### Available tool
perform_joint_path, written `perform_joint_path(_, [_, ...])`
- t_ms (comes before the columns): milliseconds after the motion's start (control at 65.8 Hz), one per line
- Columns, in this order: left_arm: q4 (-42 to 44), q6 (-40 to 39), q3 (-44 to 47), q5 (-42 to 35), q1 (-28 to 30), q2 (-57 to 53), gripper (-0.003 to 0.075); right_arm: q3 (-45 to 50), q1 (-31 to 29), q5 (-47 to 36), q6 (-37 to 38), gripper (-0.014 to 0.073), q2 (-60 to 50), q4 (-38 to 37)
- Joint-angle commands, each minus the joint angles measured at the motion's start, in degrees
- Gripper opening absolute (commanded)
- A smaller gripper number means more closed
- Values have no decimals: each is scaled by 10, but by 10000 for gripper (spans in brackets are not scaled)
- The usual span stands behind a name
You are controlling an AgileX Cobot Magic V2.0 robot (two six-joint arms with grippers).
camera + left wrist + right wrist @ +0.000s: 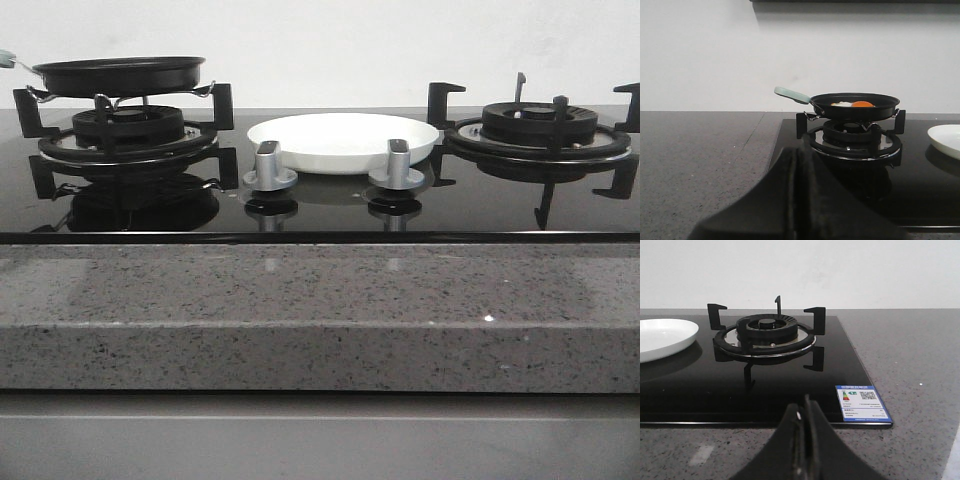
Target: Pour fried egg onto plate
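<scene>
A black frying pan [120, 75] with a pale green handle [791, 94] rests on the left burner [130, 140]. The fried egg [854, 104], white with an orange yolk, lies in the pan [855, 106]; in the front view the pan's wall hides it. The white plate [343, 141] sits empty on the glass hob between the burners, also seen as the plate [945, 140] and the plate [662, 338] in the wrist views. My left gripper [801, 150] is shut and empty, well short of the pan. My right gripper [805, 401] is shut and empty near the hob's front right corner. Neither gripper shows in the front view.
Two silver knobs [268, 167] [398, 165] stand in front of the plate. The right burner [765, 332] is bare. A blue label [862, 403] is stuck on the hob's corner. Speckled grey stone countertop [320, 315] surrounds the black glass hob, with a white wall behind.
</scene>
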Motion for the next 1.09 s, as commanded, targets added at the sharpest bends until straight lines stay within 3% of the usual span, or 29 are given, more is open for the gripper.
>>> perform_joint_path(0, [-6,-1,3,-47,1,-8,-20,-5,-3,-49,-4,-67,-11,2])
perform_joint_path(806, [-6,-1,3,-47,1,-8,-20,-5,-3,-49,-4,-67,-11,2])
perform_joint_path(942, [-6,-1,-6,-89,1,-8,-20,-8,-3,-57,-4,-67,-11,10])
perform_joint_path(1079, [-9,-1,-91,-18,1,-5,-20,-67,-3,-25,-4,-67,-11,12])
